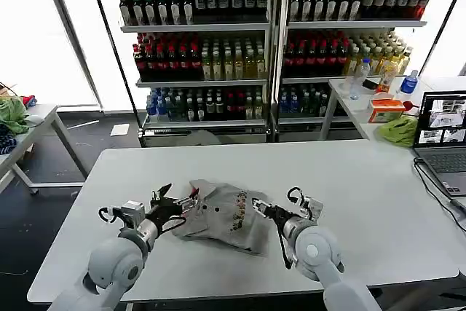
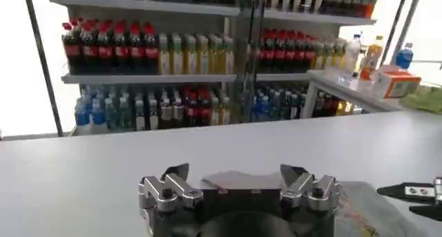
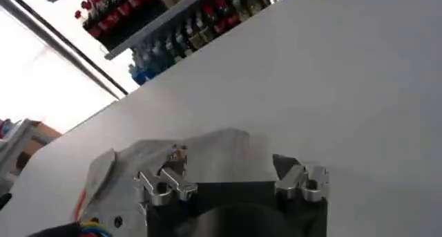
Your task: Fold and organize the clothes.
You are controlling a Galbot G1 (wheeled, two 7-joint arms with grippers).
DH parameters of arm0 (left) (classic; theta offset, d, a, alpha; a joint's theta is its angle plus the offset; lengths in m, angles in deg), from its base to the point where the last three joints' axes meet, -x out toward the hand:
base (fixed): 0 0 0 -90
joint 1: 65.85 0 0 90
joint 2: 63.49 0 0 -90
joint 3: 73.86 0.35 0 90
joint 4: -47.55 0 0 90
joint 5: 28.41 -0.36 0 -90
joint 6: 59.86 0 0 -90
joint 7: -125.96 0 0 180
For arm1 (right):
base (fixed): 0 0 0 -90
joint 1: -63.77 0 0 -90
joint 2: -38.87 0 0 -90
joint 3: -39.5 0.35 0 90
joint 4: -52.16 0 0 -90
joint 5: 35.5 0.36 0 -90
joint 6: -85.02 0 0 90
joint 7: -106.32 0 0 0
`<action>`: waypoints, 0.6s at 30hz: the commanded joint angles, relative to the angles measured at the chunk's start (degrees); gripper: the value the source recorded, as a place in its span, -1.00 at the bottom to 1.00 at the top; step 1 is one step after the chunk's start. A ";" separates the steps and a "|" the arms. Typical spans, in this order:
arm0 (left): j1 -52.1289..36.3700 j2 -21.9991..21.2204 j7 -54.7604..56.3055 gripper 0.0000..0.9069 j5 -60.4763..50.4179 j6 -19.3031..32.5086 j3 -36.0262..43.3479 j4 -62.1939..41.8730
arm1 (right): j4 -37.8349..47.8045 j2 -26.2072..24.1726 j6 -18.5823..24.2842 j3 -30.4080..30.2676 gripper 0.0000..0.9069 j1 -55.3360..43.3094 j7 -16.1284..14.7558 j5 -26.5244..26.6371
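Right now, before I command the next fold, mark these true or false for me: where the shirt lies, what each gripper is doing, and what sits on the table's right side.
1. The grey T-shirt lies crumpled on the white table. True.
2. The left gripper is open at the shirt's left edge. True.
3. The right gripper holds the shirt in the air. False: it is open at the shirt's right edge.
4. A laptop sits closed. False: it is open.

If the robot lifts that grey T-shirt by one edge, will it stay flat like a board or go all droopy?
Probably droopy. The grey T-shirt already lies crumpled with soft folds on the white table, so it looks floppy, not stiff. It seems thin, so likely light. Pushed, it would probably bunch up rather than slide neatly. The left hand and right hand sit open at its two sides.
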 commanded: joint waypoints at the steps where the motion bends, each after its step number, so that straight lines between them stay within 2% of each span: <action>1: 0.47 -0.04 0.28 1.00 0.11 -0.16 -0.53 0.03 | 2.29 -0.08 -0.07 -2.83 -0.22 -1.88 0.89 1.17; 2: 0.51 -0.10 0.30 1.00 0.11 -0.17 -0.49 0.08 | 2.34 -0.07 -0.09 -3.19 -0.27 -1.88 0.75 0.89; 3: 0.52 -0.10 0.30 1.00 0.11 -0.22 -0.49 0.10 | 2.33 -0.06 -0.08 -3.29 -0.49 -1.86 0.71 0.82; 7: 0.62 0.00 0.59 1.00 0.48 -0.35 -0.69 0.14 | 1.63 0.17 -0.08 -3.74 -1.00 -1.33 0.66 0.31; 14: 0.83 -0.20 0.67 1.00 0.52 -0.39 -0.78 0.50 | 1.90 0.17 -0.03 -2.82 -1.00 -0.96 0.90 0.12; 18: 0.97 -0.33 0.79 1.00 0.52 -0.40 -0.91 0.63 | 2.66 -0.71 -0.02 -1.82 -1.00 -1.65 0.00 0.09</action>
